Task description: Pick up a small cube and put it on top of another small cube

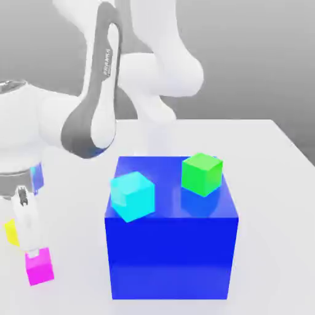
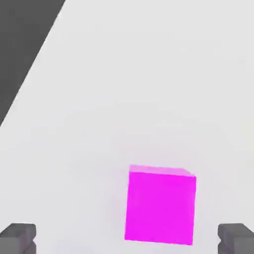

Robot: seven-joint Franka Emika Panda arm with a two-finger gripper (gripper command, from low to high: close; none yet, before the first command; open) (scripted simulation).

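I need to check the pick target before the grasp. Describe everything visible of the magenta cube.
The magenta cube is small, plain and evenly coloured, with a matte, unmarked surface and crisp edges. It sits flat and upright on the white table, at the exterior view's lower left, beside the big blue block but apart from it. The open pincer hangs right above it; in the hand view the cube lies between the two fingertips, with clear gaps either side, so nothing but the table touches it.

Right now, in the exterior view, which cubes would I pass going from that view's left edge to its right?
Yellow cube → magenta cube, with the open tool just above it → cyan cube → green cube. The last two sit on the big blue block.
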